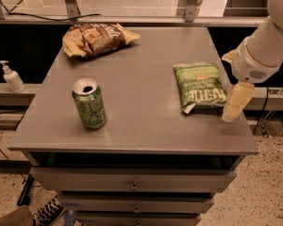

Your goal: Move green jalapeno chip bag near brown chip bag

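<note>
My gripper hangs just right of the green jalapeno chip bag (white letters read KETTLE), flat on the desk's right side, well apart from the brown chip bag at back left; my gripper is open.

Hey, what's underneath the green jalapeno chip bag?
Only the gray table shows around it. The green jalapeno chip bag lies flat, covering whatever is directly beneath. The gripper hangs beside it near the table edge, not under it.
</note>
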Action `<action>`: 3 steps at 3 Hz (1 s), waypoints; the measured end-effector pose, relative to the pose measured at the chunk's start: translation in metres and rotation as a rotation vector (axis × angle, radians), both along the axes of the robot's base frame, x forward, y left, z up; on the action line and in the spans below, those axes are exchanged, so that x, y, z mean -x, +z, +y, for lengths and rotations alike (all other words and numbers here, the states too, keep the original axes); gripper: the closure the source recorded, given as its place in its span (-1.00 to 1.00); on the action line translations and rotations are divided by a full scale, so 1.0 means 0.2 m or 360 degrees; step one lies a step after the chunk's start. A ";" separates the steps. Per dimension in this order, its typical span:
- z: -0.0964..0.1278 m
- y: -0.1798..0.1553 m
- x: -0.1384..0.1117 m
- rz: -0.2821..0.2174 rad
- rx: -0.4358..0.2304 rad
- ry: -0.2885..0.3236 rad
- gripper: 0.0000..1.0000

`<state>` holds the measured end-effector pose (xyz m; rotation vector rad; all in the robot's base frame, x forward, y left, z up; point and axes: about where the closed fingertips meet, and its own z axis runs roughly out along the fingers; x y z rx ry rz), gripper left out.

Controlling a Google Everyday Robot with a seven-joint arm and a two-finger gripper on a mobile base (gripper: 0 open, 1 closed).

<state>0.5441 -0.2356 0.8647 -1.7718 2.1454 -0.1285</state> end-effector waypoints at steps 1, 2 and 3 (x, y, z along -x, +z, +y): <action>0.05 -0.12 -0.02 0.0048 -0.0058 -0.0005 -0.68; 0.09 -0.17 -0.05 0.0068 -0.0097 -0.0006 -0.21; 0.09 -0.16 -0.05 0.0069 -0.0099 -0.0005 0.25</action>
